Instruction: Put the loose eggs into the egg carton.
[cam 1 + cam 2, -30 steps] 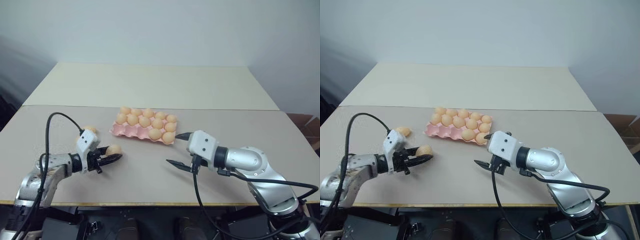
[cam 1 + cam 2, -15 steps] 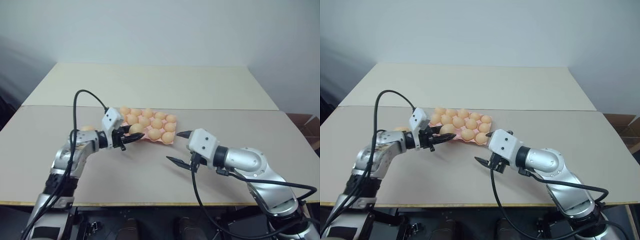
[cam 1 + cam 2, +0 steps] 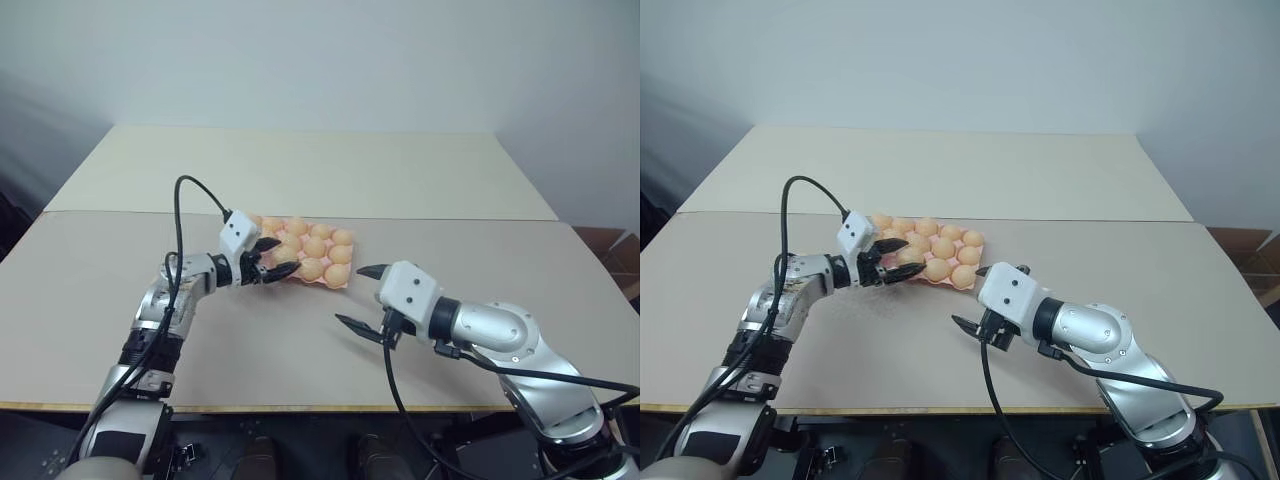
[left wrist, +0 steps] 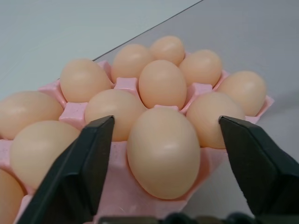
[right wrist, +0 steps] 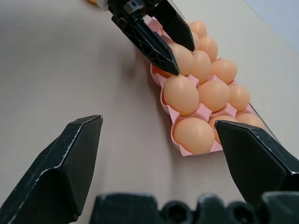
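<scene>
Left gripper (image 3: 272, 257) spread wide around egg (image 4: 163, 151) sitting in pink egg carton (image 3: 262, 262). You see tan table (image 3: 300, 340), plain wall behind. Right gripper (image 3: 362, 297) spread wide, empty, low near carton.

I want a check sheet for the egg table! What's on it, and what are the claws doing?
Surface: tan table, with a second paler table pushed against its far edge.
Job's things: pink egg carton, eggs in most cups; the newest egg sits in the near row.
Clutter: nothing seen.
Claws: left claw open, one finger on each side of that egg without pinching it. Right claw open, holding nothing, above the table near the carton's right end.
Cables: black cable loops up from the left arm; another hangs under the right arm.
Surroundings: plain pale wall behind the tables.
</scene>
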### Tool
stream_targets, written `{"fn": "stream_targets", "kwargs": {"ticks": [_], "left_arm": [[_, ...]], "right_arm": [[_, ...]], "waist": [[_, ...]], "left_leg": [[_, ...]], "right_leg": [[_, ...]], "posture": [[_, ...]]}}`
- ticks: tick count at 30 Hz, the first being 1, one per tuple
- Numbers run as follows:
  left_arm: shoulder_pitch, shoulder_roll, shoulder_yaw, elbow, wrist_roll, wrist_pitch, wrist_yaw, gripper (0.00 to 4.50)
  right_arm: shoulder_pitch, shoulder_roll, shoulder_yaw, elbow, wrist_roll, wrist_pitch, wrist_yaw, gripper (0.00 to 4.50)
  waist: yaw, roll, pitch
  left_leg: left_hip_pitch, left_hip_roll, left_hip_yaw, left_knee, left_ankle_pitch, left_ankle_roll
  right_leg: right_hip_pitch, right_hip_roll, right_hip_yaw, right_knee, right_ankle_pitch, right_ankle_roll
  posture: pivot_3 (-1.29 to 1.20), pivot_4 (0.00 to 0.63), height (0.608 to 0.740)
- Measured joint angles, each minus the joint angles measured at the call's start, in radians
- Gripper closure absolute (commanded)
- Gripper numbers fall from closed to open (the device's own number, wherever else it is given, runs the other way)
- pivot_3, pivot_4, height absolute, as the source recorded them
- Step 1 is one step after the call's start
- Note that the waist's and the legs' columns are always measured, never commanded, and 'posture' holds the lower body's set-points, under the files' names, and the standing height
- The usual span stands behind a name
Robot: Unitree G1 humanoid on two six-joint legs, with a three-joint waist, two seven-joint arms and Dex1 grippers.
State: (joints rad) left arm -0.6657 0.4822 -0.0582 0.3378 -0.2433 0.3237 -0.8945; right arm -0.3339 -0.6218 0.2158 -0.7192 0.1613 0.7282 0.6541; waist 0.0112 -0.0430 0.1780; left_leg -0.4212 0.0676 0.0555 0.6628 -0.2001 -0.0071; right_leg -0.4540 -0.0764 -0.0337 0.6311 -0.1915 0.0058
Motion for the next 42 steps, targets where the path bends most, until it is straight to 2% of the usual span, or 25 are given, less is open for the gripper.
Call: {"fn": "stream_targets", "kwargs": {"ticks": [4, 7, 13, 18, 22, 26, 31, 37, 42], "left_arm": [[0.007, 0.004, 0.003, -0.018, 0.009, -0.019, 0.006, 0.06], [0.037, 0.018, 0.034, -0.101, -0.014, -0.004, 0.005, 0.06], [0.202, 0.177, 0.155, -0.376, -0.099, 0.127, -0.004, 0.06], [0.442, 0.343, 0.348, -0.614, -0.194, 0.27, -0.02, 0.06], [0.659, 0.425, 0.567, -0.743, -0.241, 0.35, -0.052, 0.06], [0.782, 0.432, 0.737, -0.819, -0.273, 0.407, -0.055, 0.06], [0.863, 0.432, 0.838, -0.867, -0.274, 0.446, -0.033, 0.06], [0.879, 0.422, 0.852, -0.893, -0.275, 0.46, 0.012, 0.06], [0.846, 0.401, 0.808, -0.889, -0.273, 0.467, 0.088, 0.06]], "right_arm": [[-0.001, -0.006, 0.0, 0.001, 0.001, 0.0, 0.0, 0.0], [-0.004, -0.012, 0.0, 0.002, 0.004, 0.0, 0.003, 0.0], [-0.008, -0.032, 0.0, 0.005, 0.017, -0.002, 0.022, 0.0], [-0.015, -0.032, -0.001, 0.012, 0.026, -0.014, 0.033, 0.0], [-0.022, -0.047, -0.004, 0.023, 0.048, -0.033, 0.07, 0.0], [-0.025, -0.065, -0.006, 0.035, 0.066, -0.058, 0.112, 0.0], [-0.034, -0.081, -0.009, 0.058, 0.085, -0.084, 0.153, 0.0], [-0.043, -0.086, -0.009, 0.069, 0.096, -0.099, 0.176, 0.0], [-0.047, -0.093, -0.009, 0.081, 0.096, -0.108, 0.18, 0.0]], "waist": [[0.0, 0.0, 0.0], [-0.005, 0.0, 0.0], [-0.023, 0.0, 0.0], [-0.027, 0.0, 0.0], [-0.025, 0.0, 0.0], [-0.012, -0.001, -0.001], [-0.009, -0.001, -0.001], [-0.008, -0.001, -0.001], [-0.006, -0.001, -0.001]], "left_leg": [[0.0, 0.0, 0.0, 0.0, 0.0, 0.0], [0.0, 0.0, 0.0, 0.0, 0.0, 0.0], [0.001, 0.001, 0.0, 0.0, 0.0, 0.0], [0.001, 0.001, 0.0, 0.0, 0.0, 0.0], [0.001, 0.001, 0.001, 0.0, 0.0, 0.0], [0.001, 0.001, 0.0, 0.0, 0.0, 0.0], [0.001, 0.002, 0.0, 0.0, 0.0, -0.001], [0.001, 0.002, 0.001, 0.0, 0.0, -0.001], [0.001, 0.001, 0.001, 0.0, 0.0, -0.001]], "right_leg": [[0.0, 0.0, 0.0, 0.0, 0.0, 0.0], [0.0, 0.0, 0.0, 0.0, 0.0, 0.0], [0.0, 0.0, 0.001, 0.001, 0.0, 0.0], [-0.001, 0.0, 0.001, 0.0, 0.0, 0.0], [-0.001, -0.001, 0.001, 0.0, -0.001, -0.002], [-0.001, -0.001, -0.001, -0.001, -0.004, -0.006], [-0.001, -0.001, -0.001, -0.001, -0.004, -0.006], [-0.001, -0.001, 0.0, -0.001, -0.004, -0.007], [-0.001, -0.001, 0.0, -0.001, -0.004, -0.006]], "posture": [[0.0, 0.15, 0.74], [0.0, 0.15, 0.74], [0.0, 0.15, 0.74], [0.0, 0.15, 0.74], [0.0, 0.15, 0.74], [0.0, 0.15, 0.74], [0.0, 0.15, 0.74], [0.0, 0.15, 0.74], [0.0, 0.15, 0.74]]}}
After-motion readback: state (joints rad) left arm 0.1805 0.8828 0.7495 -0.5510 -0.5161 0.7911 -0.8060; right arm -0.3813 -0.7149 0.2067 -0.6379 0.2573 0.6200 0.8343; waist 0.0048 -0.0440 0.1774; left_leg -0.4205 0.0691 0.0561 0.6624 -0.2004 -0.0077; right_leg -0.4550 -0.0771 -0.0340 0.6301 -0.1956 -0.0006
